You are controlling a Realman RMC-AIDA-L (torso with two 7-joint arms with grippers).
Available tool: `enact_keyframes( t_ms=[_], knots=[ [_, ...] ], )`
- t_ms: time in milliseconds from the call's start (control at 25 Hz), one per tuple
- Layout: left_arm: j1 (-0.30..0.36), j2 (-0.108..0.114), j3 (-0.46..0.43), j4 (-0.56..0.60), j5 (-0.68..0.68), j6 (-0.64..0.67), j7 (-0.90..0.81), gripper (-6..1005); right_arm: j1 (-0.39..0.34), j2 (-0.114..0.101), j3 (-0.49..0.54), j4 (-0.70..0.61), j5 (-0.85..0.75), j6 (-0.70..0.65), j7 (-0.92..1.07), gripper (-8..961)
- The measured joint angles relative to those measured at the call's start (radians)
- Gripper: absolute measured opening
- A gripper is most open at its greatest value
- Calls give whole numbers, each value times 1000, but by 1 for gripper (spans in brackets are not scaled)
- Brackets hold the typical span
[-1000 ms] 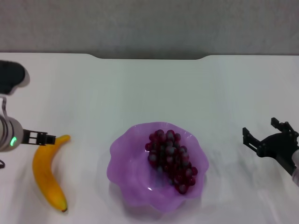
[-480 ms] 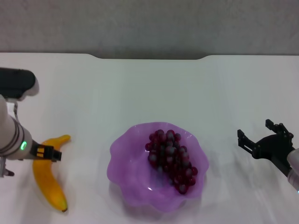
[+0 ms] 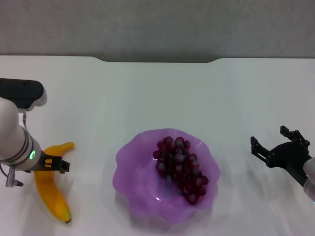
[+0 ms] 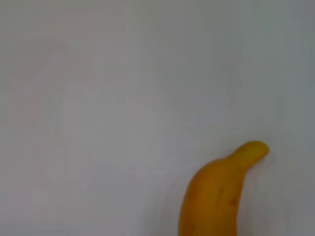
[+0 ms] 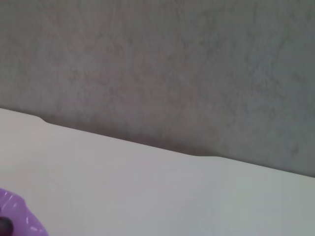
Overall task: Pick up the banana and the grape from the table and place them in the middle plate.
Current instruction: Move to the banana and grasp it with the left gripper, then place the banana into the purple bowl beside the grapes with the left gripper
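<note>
The banana [image 3: 53, 194] lies on the white table [image 3: 98, 108] at the near left; its stem end also shows in the left wrist view [image 4: 216, 194]. My left gripper [image 3: 54, 164] hovers over the banana's upper half. The grape bunch [image 3: 179, 169] rests inside the middle plate [image 3: 129, 164], a purple scalloped dish at the table's near centre. A bit of the plate's rim [image 5: 15, 219] appears in the right wrist view. My right gripper [image 3: 275, 147] is off to the plate's right, open and holding nothing.
The table's notched far edge [image 3: 157, 60] meets a grey wall [image 3: 157, 24]. Bare tabletop lies between the banana and the plate, and between the plate and the right gripper.
My left arm has moved mainly down, bringing its gripper from beside the banana's tip to over its upper half. The right gripper shifted slightly left, then held still.
</note>
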Motion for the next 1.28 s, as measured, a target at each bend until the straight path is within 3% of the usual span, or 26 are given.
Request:
enact_keyframes(
  t_ms=[720, 920, 1000, 1120, 1280],
  knots=[
    [-10, 0, -17, 68, 0, -41, -1, 751, -3, 0, 0, 10, 0, -4, 0, 904],
    [-10, 0, -17, 69, 1, -42, -3, 536, -3, 0, 0, 10, 0, -4, 0, 903],
    [-10, 0, -17, 66, 2, -41, -2, 528, -3, 0, 0, 10, 0, -4, 0, 903],
    [0, 4, -21, 12, 8, -13, 1, 515, -3, 0, 0, 6, 0, -4, 0, 903],
    [66, 12, -51, -206, 36, 83, 6, 511, -4, 0, 0, 3, 0, -4, 0, 904]
  ],
)
